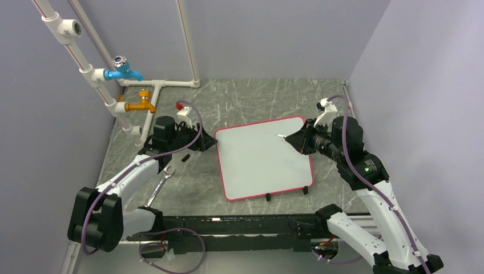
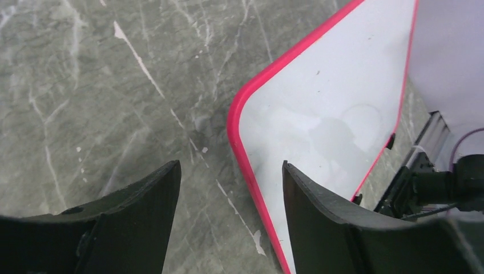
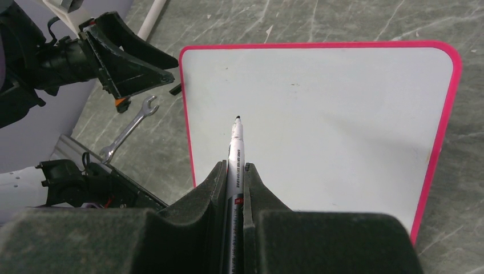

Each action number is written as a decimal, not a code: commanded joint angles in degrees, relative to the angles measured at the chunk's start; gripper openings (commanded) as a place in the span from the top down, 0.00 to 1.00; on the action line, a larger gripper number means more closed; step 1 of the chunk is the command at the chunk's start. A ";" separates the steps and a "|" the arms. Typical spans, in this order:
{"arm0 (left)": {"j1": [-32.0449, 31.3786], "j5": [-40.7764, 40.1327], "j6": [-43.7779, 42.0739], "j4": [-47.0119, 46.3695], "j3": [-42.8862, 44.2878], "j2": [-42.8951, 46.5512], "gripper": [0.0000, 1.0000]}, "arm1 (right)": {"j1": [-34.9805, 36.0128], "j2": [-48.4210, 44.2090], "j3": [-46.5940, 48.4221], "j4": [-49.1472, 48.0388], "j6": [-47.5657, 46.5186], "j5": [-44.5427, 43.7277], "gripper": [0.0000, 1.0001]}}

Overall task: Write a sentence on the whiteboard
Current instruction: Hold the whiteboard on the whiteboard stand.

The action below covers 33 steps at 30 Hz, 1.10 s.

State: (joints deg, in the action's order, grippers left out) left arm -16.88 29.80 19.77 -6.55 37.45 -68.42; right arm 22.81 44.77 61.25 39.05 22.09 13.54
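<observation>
Top external view: whiteboard (image 1: pixel 262 162) stands at a slant on the table (image 1: pixel 257 97). At its right, the right gripper (image 1: pixel 294 140) pinches a marker (image 3: pixel 236 149), tip over the white face. At its far-left corner, the left gripper (image 2: pixel 231 171) is spread wide.

One whiteboard (image 1: pixel 262 160), one marker (image 3: pixel 236 151), one wrench (image 1: pixel 160 186), two taps (image 1: pixel 123 72) and two arms (image 1: pixel 132 173).

Lilac walls (image 1: pixel 274 34), grey marbled tabletop (image 1: pixel 257 100), white pipes (image 1: pixel 186 40)
</observation>
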 commanded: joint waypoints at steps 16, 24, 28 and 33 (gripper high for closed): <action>1.59 21.60 7.78 -28.50 -3.08 -12.46 0.46 | -0.13 1.20 1.10 -0.99 -0.65 -0.53 1.00; 1.25 26.61 10.40 -35.60 -3.06 -14.34 0.67 | -0.14 1.75 1.17 -1.33 -0.64 -0.55 1.00; -0.06 26.59 8.84 -33.60 -2.19 -13.04 0.80 | -0.12 1.89 0.98 -1.67 -0.47 -0.19 1.00; -2.89 24.90 5.86 -29.62 -0.18 -11.84 0.91 | -0.13 1.93 0.71 -1.95 -0.38 -0.04 1.00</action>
State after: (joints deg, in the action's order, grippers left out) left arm -17.02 53.39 30.04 -36.84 34.74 -82.28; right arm 22.81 46.89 61.23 39.00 22.04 13.56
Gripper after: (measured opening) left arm 0.203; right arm 0.123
